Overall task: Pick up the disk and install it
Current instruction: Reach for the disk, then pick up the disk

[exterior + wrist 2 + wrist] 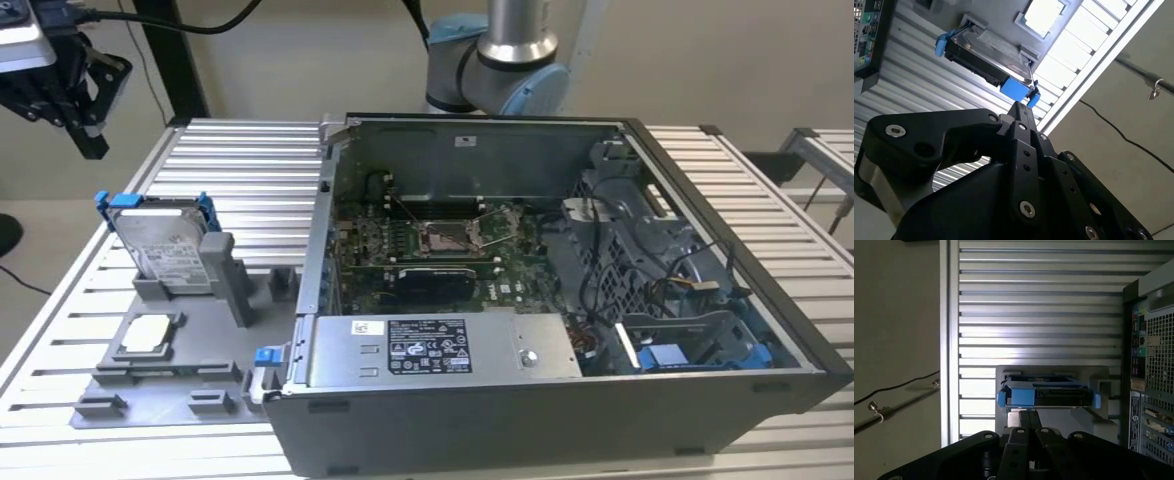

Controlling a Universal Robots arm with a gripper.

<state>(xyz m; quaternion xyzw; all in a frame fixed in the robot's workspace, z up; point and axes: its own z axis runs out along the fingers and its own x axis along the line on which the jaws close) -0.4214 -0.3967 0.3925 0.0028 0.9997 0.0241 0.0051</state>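
The disk, a silver drive with a white label in a blue carrier, stands on edge in a grey holder at the exterior view's left. My gripper hangs in the air well above and to the left of it, over the table's edge. In both wrist views the black fingers lie pressed together, shut on nothing, and point towards the disk, which sits some way beyond them. The blue carrier edge of the disk faces the fingertips.
An open computer case fills the table's middle and right, with a motherboard, a grey labelled box and a blue bay inside. A small silver chip lies on the grey fixture. Cables hang off the slatted table.
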